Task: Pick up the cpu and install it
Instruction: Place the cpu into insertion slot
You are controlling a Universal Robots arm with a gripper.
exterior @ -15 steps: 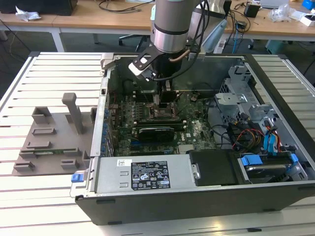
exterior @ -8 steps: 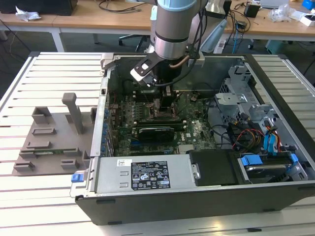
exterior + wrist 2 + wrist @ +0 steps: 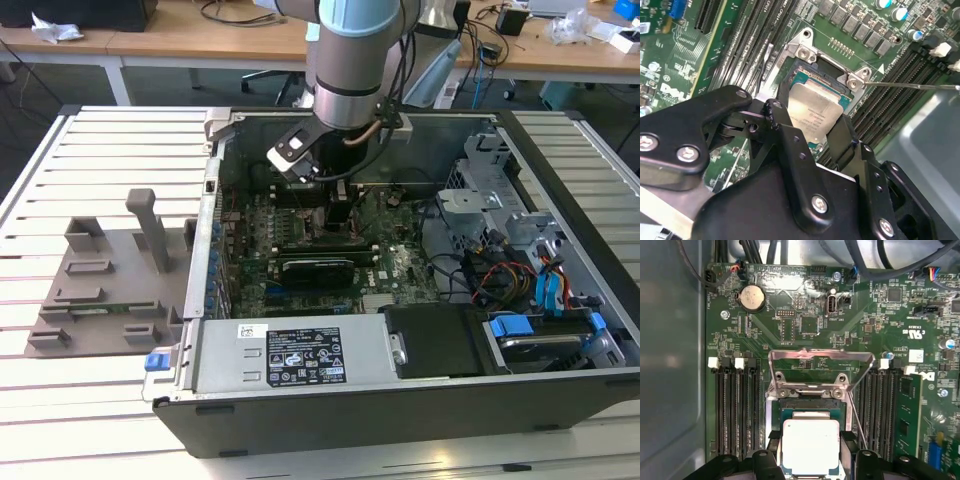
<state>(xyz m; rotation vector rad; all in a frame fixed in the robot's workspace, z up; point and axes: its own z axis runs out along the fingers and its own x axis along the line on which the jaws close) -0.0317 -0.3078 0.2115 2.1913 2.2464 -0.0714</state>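
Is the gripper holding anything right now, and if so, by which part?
The cpu, at the motherboard socket. The gripper pinches it with its fingers on two opposite side edges, leaving the metal top bare.

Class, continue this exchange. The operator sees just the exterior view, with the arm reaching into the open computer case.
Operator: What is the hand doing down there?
Observer: In both wrist views the hand grips the cpu by two opposite edges, over the socket.
Operator: Is the socket open?
Observer: Yes; in the first wrist view the metal load plate is swung back, clear of the cpu.
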